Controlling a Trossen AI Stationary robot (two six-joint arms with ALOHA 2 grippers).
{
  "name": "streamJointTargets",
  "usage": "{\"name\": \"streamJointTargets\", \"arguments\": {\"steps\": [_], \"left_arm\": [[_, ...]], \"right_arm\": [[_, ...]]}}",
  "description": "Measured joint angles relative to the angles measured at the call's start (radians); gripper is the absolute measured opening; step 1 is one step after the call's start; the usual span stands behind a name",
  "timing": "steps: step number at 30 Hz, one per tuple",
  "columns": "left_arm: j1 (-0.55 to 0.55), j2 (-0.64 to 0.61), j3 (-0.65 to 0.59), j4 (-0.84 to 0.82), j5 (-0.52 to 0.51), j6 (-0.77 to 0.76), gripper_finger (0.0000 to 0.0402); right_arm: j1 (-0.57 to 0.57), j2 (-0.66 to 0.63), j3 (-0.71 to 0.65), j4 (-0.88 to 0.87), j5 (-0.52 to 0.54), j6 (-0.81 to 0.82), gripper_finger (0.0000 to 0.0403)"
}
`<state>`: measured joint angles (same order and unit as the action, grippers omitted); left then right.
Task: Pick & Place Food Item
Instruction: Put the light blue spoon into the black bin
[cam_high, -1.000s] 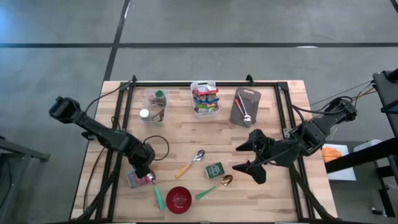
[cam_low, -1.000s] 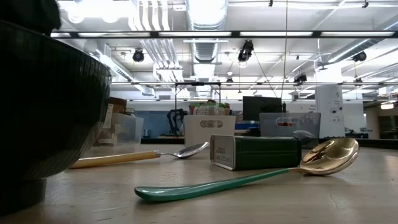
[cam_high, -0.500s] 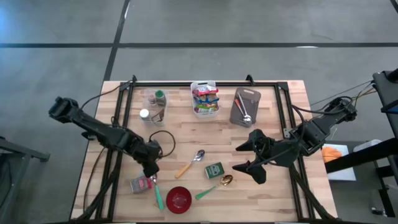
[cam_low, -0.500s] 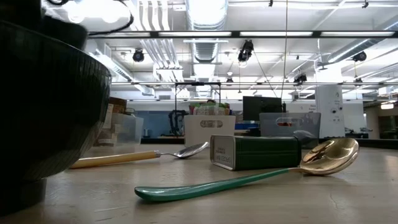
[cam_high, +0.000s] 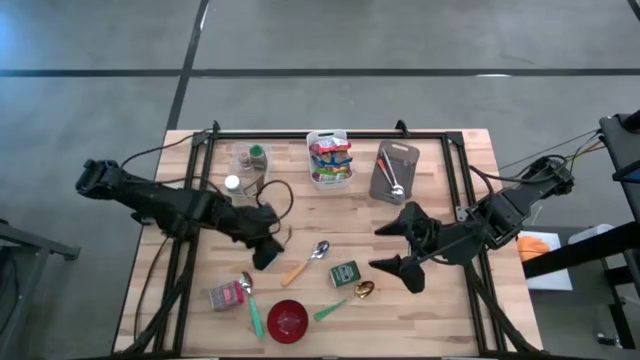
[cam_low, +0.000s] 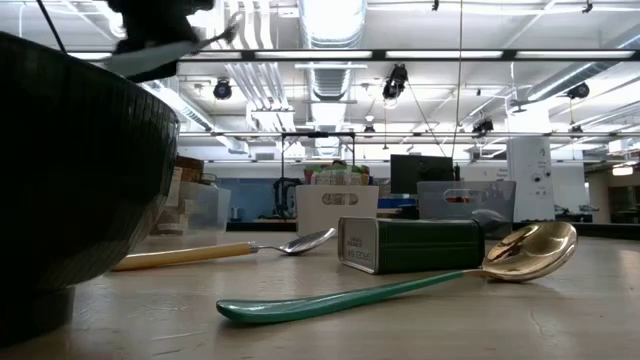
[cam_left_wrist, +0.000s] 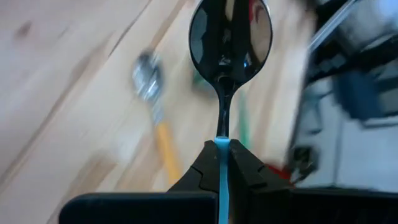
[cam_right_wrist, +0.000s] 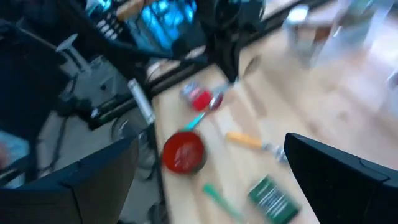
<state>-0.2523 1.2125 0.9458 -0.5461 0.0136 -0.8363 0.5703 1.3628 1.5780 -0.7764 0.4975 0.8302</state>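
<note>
My left gripper (cam_high: 268, 252) hangs above the table's middle left, shut on a spoon (cam_left_wrist: 230, 37) with a shiny bowl and a light-blue handle. The low view shows that spoon (cam_low: 150, 58) up at the top left. A pink food packet (cam_high: 227, 295) lies flat near the front left, beside a green-handled spoon (cam_high: 250, 305). A green tin (cam_high: 345, 273) lies on its side near the middle. My right gripper (cam_high: 397, 248) hovers open at the right, its fingers wide apart (cam_right_wrist: 208, 186), holding nothing. My left gripper pinches the spoon's light-blue handle (cam_left_wrist: 221, 144) between its two fingers (cam_left_wrist: 202, 165), where it meets the dark neck. The fingers slant downward and lie along the handle. The bowl sticks out ahead of the fingertips, and the spoon is lifted clear of the table.
A red bowl (cam_high: 288, 320) stands at the front edge. Nearby lie a wooden-handled spoon (cam_high: 308, 262) and a gold spoon with a green handle (cam_high: 350, 297). At the back stand a clear container with jars (cam_high: 250, 170), a white basket of snacks (cam_high: 330, 160) and a grey utensil tray (cam_high: 393, 172).
My left gripper has risen from beside the pink packet and gone toward the table's right and far side, tipping up from pointing steeply down to a slant. It has stayed shut, and the spoon has come up with it. The packet stays on the table.
</note>
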Motion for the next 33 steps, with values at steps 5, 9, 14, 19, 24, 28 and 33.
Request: {"name": "streamJointTargets", "arguments": {"steps": [5,9,14,19,24,28,33], "left_arm": [[0.055,0.001,-0.001,0.167,0.001,0.038,0.0000],[0.101,0.002,-0.002,0.244,0.001,0.055,0.0000],[0.149,0.002,-0.002,0.323,0.041,0.078,0.0000],[0.199,0.002,-0.002,0.380,0.079,0.089,0.0000],[0.238,0.002,-0.002,0.455,0.125,0.103,0.0000],[0.248,0.002,0.009,0.479,0.140,0.131,0.0000],[0.253,0.002,0.029,0.510,0.155,0.159,0.0000]], "right_arm": [[-0.002,0.000,-0.005,0.090,0.179,-0.030,0.0398],[-0.002,0.000,-0.008,0.128,0.266,-0.035,0.0398],[-0.002,0.000,-0.008,0.133,0.292,-0.042,0.0398],[-0.006,0.000,-0.011,0.139,0.292,-0.013,0.0398],[-0.040,0.000,-0.035,0.137,0.290,0.173,0.0398],[-0.089,0.000,-0.053,0.140,0.224,0.260,0.0398],[-0.147,0.015,-0.103,0.171,0.124,0.273,0.0398]]}}
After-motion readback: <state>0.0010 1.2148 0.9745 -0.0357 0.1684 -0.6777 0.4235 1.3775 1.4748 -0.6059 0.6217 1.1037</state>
